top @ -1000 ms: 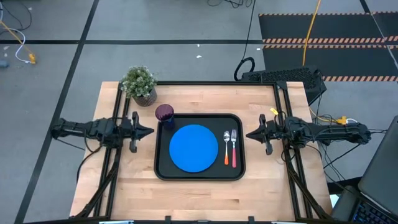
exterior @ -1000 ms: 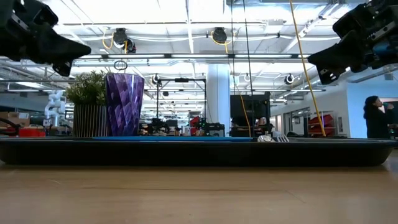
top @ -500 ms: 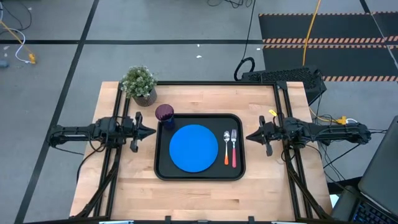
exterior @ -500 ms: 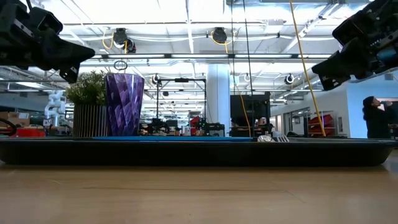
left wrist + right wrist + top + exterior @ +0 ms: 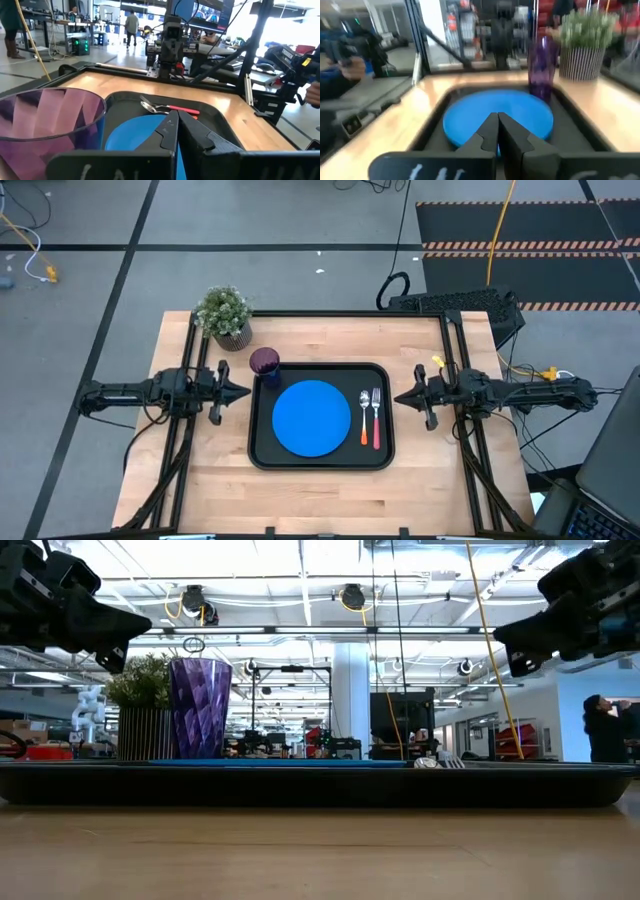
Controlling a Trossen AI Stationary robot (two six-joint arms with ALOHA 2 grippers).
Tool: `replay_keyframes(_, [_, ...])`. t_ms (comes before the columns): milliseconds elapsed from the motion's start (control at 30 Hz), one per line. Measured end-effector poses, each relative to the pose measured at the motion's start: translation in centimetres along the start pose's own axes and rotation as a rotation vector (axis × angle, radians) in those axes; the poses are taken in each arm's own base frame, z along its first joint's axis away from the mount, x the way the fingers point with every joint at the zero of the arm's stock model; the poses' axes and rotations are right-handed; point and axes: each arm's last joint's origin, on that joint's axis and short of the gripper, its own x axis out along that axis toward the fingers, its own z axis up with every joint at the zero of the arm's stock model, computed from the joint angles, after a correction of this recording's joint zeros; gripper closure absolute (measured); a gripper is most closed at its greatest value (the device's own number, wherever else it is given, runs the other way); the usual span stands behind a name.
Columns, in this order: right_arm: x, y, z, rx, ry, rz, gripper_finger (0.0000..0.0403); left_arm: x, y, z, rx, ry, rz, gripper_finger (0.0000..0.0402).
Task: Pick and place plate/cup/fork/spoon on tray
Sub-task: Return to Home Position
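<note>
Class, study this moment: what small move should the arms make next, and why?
Probably draw both arms back toward home. The plate, cup, spoon and fork all sit on the tray, and the left gripper and right gripper hang shut and empty at either side of it.

plate [image 5: 311, 417] bright blue | cup [image 5: 264, 361] purple, faceted | tray [image 5: 260, 446] black | fork [image 5: 376, 420] red-pink handle | spoon [image 5: 364, 415] orange handle

Tray [image 5: 260, 452] mid-bench [image 5: 420, 480]. On tray: plate [image 5: 311, 418] at centre; cup [image 5: 264, 362] in back left corner; spoon [image 5: 364, 412] and fork [image 5: 377, 420] side by side right of plate, spoon nearer it. Potted plant [image 5: 224, 312] off tray, beyond that back left corner.
</note>
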Motion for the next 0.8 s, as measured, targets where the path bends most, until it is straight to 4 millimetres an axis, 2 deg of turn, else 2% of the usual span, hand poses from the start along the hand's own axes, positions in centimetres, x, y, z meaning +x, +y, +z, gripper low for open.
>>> replay_keyframes(267, [-0.3, 0.4, 1.5, -0.059, -0.151, 0.087, 0.0403, 0.1, 0.0, -0.1, -0.015, 0.008, 0.003, 0.0388])
replay_keyframes(500, [-0.2, 0.3, 1.0, -0.047, -0.099, 0.074, 0.0403, 0.1, 0.0, -0.1, 0.02, 0.008, 0.006, 0.0387])
replay_keyframes(667, [-0.4, 0.3, 1.2, -0.046, -0.121, 0.059, 0.0403, 0.1, 0.0, -0.1, 0.007, 0.008, 0.006, 0.0387])
replay_keyframes(800, [-0.9, 0.3, 0.2, -0.016, -0.019, 0.052, 0.0403, 0.1, 0.0, -0.1, -0.01, 0.009, 0.006, 0.0387])
